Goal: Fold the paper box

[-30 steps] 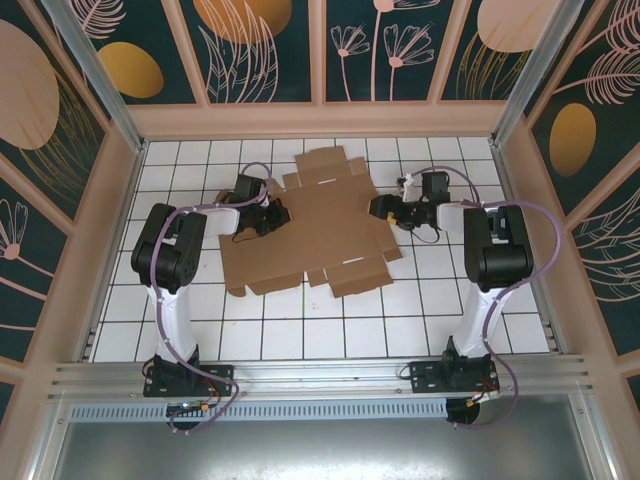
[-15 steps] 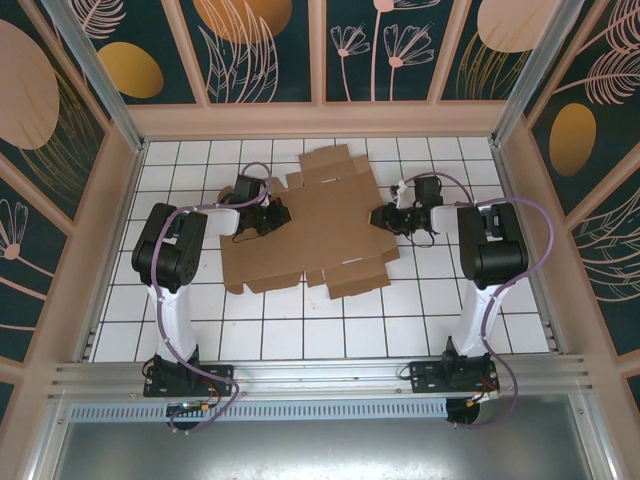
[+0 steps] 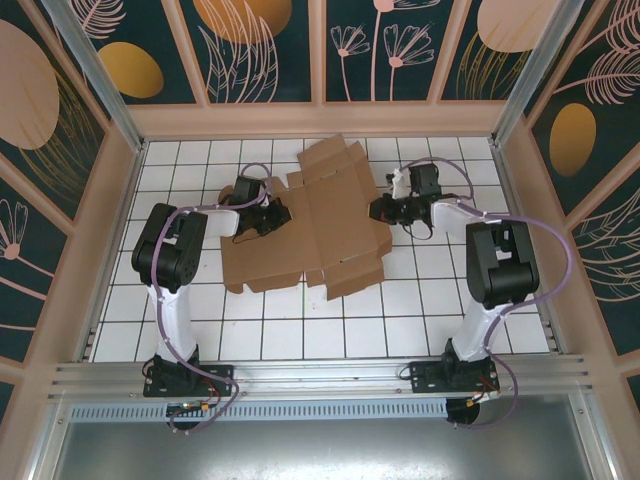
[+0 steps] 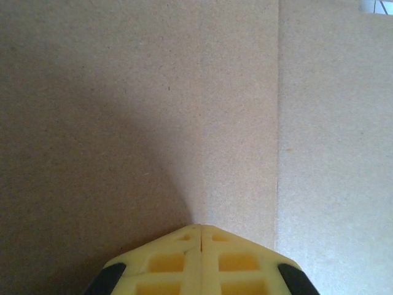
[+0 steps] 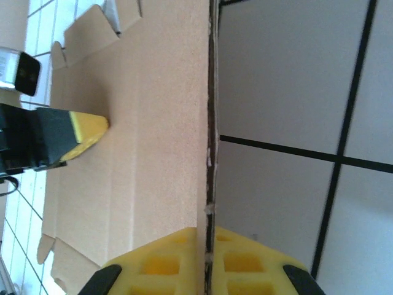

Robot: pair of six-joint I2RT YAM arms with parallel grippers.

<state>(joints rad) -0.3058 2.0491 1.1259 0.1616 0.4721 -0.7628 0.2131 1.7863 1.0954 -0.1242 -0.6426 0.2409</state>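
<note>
The paper box [image 3: 310,225] lies nearly flat, barely folded; the left gripper [image 3: 280,213] presses it with clenched jaws, the right gripper [image 5: 206,230] pinches its edge.

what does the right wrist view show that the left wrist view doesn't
Right wrist alone: the right gripper shut on the paper box edge, and the white tiled table. Left wrist alone: the left gripper up close, tips shut together beside a crease. Both: the left gripper on the brown cardboard.
</note>
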